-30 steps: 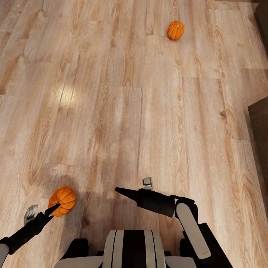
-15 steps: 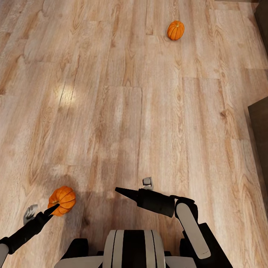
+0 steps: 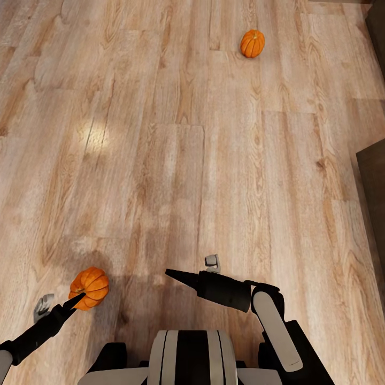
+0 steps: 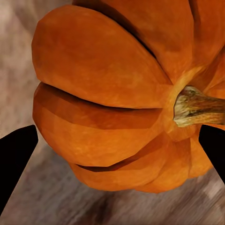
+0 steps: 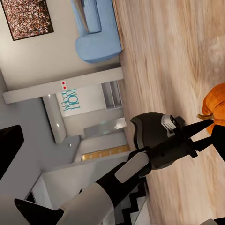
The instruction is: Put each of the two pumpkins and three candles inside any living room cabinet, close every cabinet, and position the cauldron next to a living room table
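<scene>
One orange ribbed pumpkin (image 3: 90,286) sits on the wood floor at the near left. My left gripper (image 3: 79,298) is closed on it. In the left wrist view the pumpkin (image 4: 108,98) looms close, stem sideways, with a black fingertip (image 4: 16,159) at each side of it. The right wrist view shows that gripper (image 5: 205,132) closed on the pumpkin (image 5: 216,104). A second pumpkin (image 3: 252,43) lies far ahead on the floor. My right gripper (image 3: 172,275) hovers over bare floor in front of my trunk, open and holding nothing. The cauldron shows behind my left arm in the right wrist view; the candles, cabinet and table are out of view.
Dark furniture edges (image 3: 372,182) stand along the right side of the head view, with another dark corner (image 3: 377,21) at the far right. Past my left arm, the right wrist view takes in a blue sofa (image 5: 96,33) and a framed picture (image 5: 28,16) on a white wall.
The near pumpkin has shifted a trace away from me at my left fingertips. Both arms and the far pumpkin stay where they were.
</scene>
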Tool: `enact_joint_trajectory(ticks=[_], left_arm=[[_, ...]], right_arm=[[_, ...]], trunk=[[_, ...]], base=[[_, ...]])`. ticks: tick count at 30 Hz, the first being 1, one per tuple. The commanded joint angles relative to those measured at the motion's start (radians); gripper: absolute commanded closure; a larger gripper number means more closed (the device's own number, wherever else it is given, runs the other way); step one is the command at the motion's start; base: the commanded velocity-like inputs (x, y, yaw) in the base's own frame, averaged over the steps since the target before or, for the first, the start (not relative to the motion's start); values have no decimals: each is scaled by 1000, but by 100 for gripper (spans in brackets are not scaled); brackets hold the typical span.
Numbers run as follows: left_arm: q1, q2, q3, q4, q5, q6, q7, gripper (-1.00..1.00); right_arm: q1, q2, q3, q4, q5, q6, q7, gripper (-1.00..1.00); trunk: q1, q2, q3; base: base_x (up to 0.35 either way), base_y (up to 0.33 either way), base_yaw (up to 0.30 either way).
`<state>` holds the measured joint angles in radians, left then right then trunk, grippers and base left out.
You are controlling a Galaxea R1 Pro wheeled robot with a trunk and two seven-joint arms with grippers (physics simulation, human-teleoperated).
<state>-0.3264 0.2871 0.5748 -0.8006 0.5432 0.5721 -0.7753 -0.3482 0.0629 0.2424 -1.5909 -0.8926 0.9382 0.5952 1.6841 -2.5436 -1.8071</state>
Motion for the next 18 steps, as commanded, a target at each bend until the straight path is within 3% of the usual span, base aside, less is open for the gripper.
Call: enact_joint_trajectory(ticks=[1, 18], left_arm=[[0, 0, 0, 0, 1, -1, 1, 100], [0, 0, -2, 0, 1, 4, 2, 100]], right_arm=[[0, 0, 0, 0, 0, 0, 0, -100], [0, 0, 0, 0, 1, -1, 0, -100]], trunk=[[0, 0, 0], [-7, 3, 58]], base=[[0, 0, 0], [0, 0, 0]])
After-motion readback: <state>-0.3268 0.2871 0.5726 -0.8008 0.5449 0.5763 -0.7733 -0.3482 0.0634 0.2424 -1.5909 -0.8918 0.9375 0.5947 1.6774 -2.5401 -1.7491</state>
